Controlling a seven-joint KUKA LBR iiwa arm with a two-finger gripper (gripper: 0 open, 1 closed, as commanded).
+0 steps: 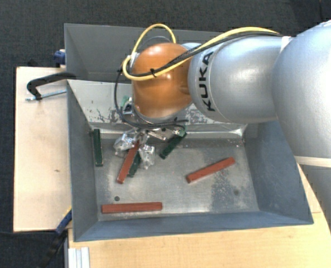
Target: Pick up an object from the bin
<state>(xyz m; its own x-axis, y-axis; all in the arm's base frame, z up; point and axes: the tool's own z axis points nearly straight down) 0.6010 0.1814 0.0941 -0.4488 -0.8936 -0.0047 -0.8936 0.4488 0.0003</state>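
Grey metal bin (79,166): the claw (136,148) sits low near the back wall, spread astride the upper end of a red-brown stick (124,170), a dark green stick (169,148) just beside.

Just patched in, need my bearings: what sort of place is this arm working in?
Most likely a robotics lab's picking test rig, not a factory line: a big arm reaches into a grey metal bin holding only a few loose red sticks and green sticks.
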